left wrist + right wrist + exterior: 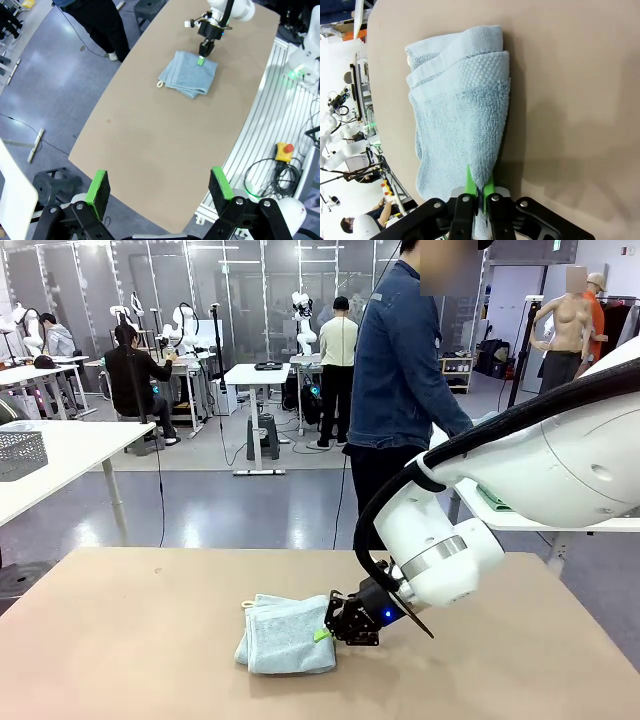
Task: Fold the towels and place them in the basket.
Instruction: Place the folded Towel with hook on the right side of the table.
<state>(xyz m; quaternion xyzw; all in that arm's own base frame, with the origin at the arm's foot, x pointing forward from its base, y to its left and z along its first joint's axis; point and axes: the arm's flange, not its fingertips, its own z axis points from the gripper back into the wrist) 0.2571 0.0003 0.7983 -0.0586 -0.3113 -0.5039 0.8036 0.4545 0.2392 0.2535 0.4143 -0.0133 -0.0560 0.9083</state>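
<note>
Grey floor (250, 510); white tables (90, 445) beyond

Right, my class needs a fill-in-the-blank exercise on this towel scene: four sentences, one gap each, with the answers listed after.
1. The towel on the table is pale ____ in colour.
2. The right gripper is ____ on the towel's edge.
3. The left gripper hangs above the table with its jaws ____.
4. The towel lies ____ in layers, not spread out flat.

Missing words: blue; shut; open; folded.
</note>
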